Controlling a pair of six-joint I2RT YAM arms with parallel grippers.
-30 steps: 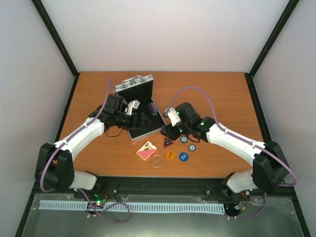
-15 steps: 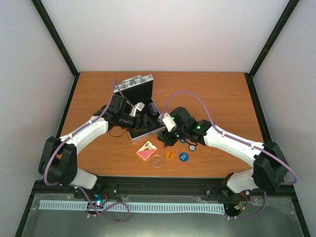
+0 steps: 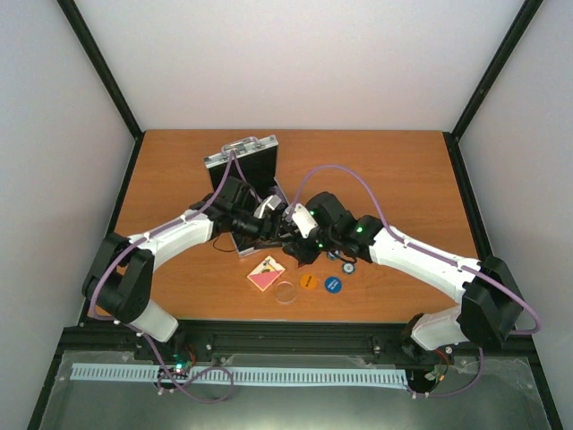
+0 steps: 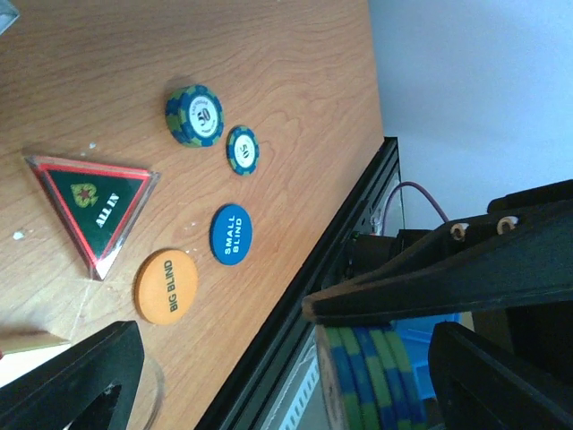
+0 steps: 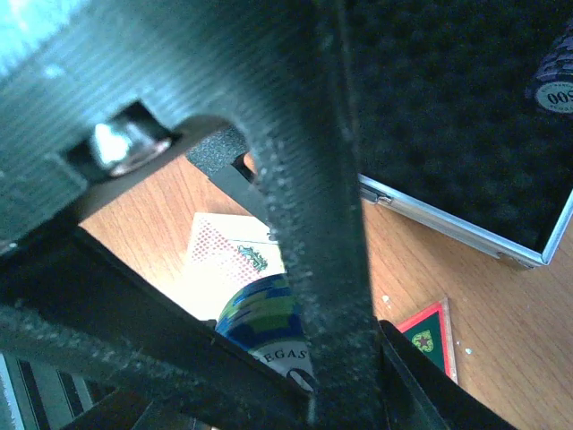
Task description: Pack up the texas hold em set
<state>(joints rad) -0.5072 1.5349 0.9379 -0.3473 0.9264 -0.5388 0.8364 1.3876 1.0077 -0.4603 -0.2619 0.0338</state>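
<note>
1. Texas hold 'em set's small silver aluminium case (image 3: 240, 161), black foam lining: it stands open at far left-centre of the brown wooden table (image 3: 403, 179) with its lid upright. Both wrists cover its base, so I see little of it from above. A stack of purple chips lies in the foam.
2. Left gripper (image 4: 286, 385): released, fingers wide apart either side of the chip stack, gripping nothing that I can see. I judge it waits there to steady or receive the stack.
3. Stack of blue-and-green edged chips (image 4: 372, 381): clenched in the right gripper (image 3: 291, 242), held off the table beside the case's near edge, presumably for carrying to the foam.
4. Pink card deck (image 3: 266, 273) and clear plastic disc (image 3: 286, 292): flat on the wood, near the front edge, not yet packed.
5. Red-and-black triangle (image 4: 89, 199), orange disc (image 4: 166, 285), blue disc (image 4: 231, 233) and two loose chips (image 4: 194, 115): flat, each apart from the others, right of the case.
6. In the way: both wrists crowd one spot over the case, and I judge their fingers could collide.
</note>
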